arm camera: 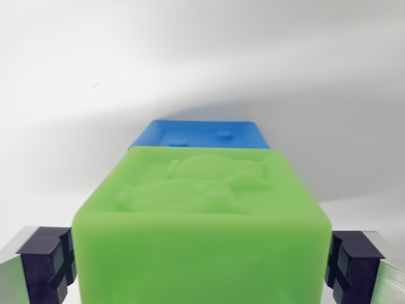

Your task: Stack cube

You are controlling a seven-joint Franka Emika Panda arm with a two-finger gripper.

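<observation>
Surface: a plain white matte tabletop [95,76] fills the upper half of the wrist view, with a soft grey shadow spreading across it behind and to the right of the cubes.
Green cube: a bright green plastic cube with rounded edges [202,240] takes up most of the lower half of the view. Its upper face carries a raised relief of rounded, blobby shapes; what the relief depicts cannot be told. The near part of the cube is blurred.
Blue cube: a blue plastic cube [201,134] shows just beyond the far edge of the green cube, mostly hidden by it. Only a strip of its top is visible, bearing two small raised marks. Whether the green cube touches the blue one or sits apart from it cannot be told from this angle.
Gripper: the gripper [202,263] has its jaws closed in against the two opposite sides of the green cube, which it grips between them.
Pads: a dark navy, grooved finger pad [50,263] presses the cube's side at the wrist view's left, and a matching one sits against the side at the wrist view's right.
Finger bodies: bare grey metal shows outside each pad, at the two bottom corners.
</observation>
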